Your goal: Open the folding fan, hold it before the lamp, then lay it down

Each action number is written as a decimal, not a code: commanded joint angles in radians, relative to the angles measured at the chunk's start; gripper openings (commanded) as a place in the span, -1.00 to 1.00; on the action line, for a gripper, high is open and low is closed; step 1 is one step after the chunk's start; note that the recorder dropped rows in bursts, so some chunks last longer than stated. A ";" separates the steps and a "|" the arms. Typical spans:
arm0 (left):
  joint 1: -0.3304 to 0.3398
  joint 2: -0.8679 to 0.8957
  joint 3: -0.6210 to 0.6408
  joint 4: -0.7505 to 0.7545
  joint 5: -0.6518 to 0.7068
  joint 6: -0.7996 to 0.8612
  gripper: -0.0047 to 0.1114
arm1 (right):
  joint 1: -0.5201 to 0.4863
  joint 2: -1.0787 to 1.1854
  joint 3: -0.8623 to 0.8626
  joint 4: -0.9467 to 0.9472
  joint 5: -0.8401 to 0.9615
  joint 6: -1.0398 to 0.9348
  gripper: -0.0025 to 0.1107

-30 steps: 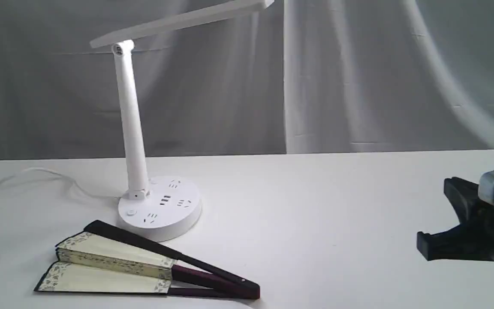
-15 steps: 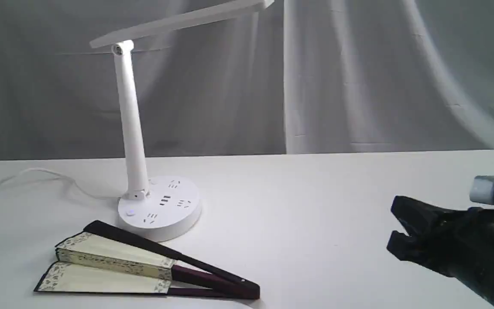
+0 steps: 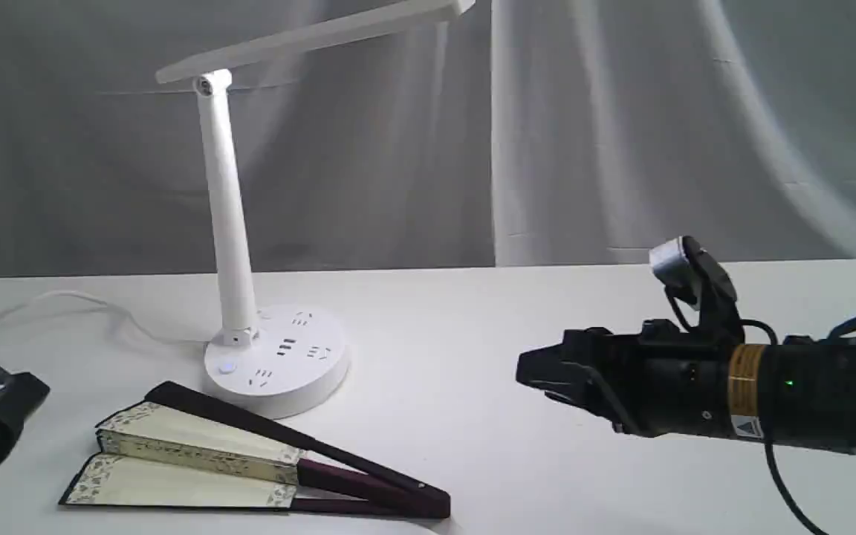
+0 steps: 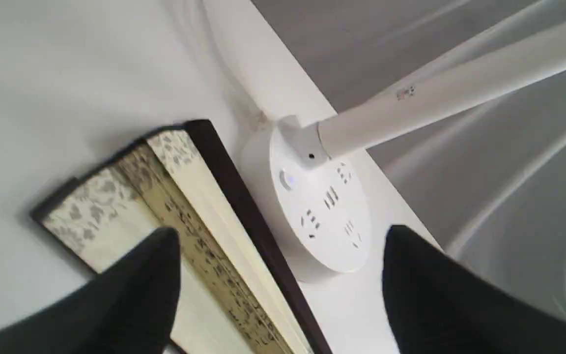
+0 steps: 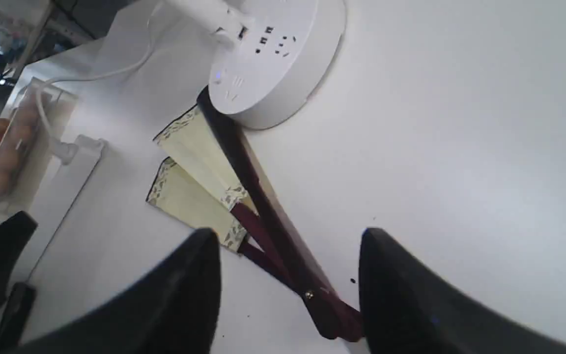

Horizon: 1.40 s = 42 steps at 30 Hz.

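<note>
The folding fan (image 3: 198, 461) lies on the white table, only partly spread, its cream leaf in two wedges and its maroon ribs meeting at a pivot (image 3: 422, 487). Just behind it stands the lamp (image 3: 276, 360), with its post tilted and its bar head high up. My right gripper (image 3: 528, 375) hovers open to the right of the pivot, apart from it. In the right wrist view the fan (image 5: 199, 162) reaches down between the right gripper's (image 5: 288, 233) dark fingers. My left gripper (image 3: 19, 390) sits at the left edge, open. Its wrist view shows the fan (image 4: 189, 206) and lamp base (image 4: 327, 211) past the left gripper (image 4: 283, 246).
The lamp's white cord (image 3: 64, 305) runs off to the left across the table. A white power strip (image 5: 67, 167) and a clear box of brown eggs (image 5: 3, 147) lie beyond the table's left side. A grey curtain (image 3: 621, 134) hangs behind the table's back edge.
My right gripper has swung in from the right edge toward the fan's pivot and turned level. The left gripper has come further into view at the left. The fan has not moved.
</note>
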 commanded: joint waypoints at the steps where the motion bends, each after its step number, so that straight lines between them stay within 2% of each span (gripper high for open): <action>1: 0.002 0.090 -0.004 0.087 -0.129 -0.132 0.11 | 0.002 0.061 -0.101 -0.105 -0.067 0.088 -0.12; 8: 0.002 0.245 -0.013 0.124 -0.217 -0.228 0.11 | 0.011 0.185 -0.272 -0.261 -0.111 0.263 -0.12; 14: 0.002 0.296 -0.075 0.257 -0.182 -0.283 0.11 | 0.078 0.262 -0.382 -0.335 -0.108 0.313 -0.13; 18: 0.002 0.296 -0.098 0.249 -0.090 -0.297 0.11 | 0.111 0.313 -0.436 -0.342 -0.093 0.388 -0.13; 25: 0.002 0.296 -0.098 0.264 -0.083 -0.308 0.11 | 0.154 0.436 -0.564 -0.356 -0.159 0.457 -0.13; 36: 0.002 0.296 -0.098 0.276 -0.083 -0.308 0.11 | 0.201 0.452 -0.574 -0.408 -0.080 0.434 -0.13; 42: 0.002 0.296 -0.098 0.302 -0.083 -0.308 0.11 | 0.221 0.457 -0.574 -0.408 -0.057 0.445 -0.26</action>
